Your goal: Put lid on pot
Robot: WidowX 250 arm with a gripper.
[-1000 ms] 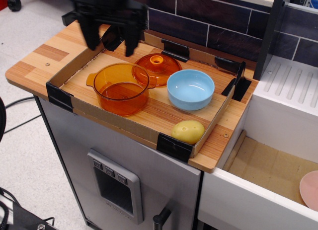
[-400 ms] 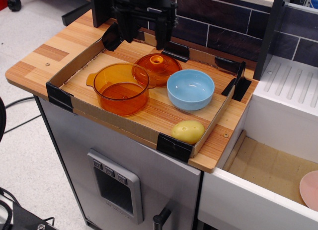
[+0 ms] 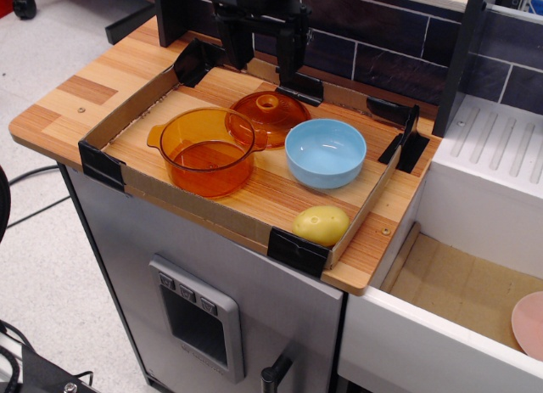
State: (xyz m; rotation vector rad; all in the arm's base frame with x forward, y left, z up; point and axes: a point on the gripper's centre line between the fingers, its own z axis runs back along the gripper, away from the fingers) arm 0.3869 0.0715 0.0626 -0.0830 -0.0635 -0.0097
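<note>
The gripper (image 3: pixel 263 52) hangs with jaws spread and grasping nothing, at 12 o'clock from the lid (image 3: pixel 268 115), which lies flat in the tray (image 3: pixel 140 187), touching the pot (image 3: pixel 206 149) at the pot's 2 o'clock.

lid (image 3: pixel 268 115): top clear | pot (image 3: pixel 206 148) touching left | bowl (image 3: pixel 326 152) just right

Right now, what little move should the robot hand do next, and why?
Probably go straight down toward the lid. The gripper hangs open above and just behind it, holding nothing. The lid lies on the board, touching the back of the open pot, so its ring knob must be grabbed first.
</note>
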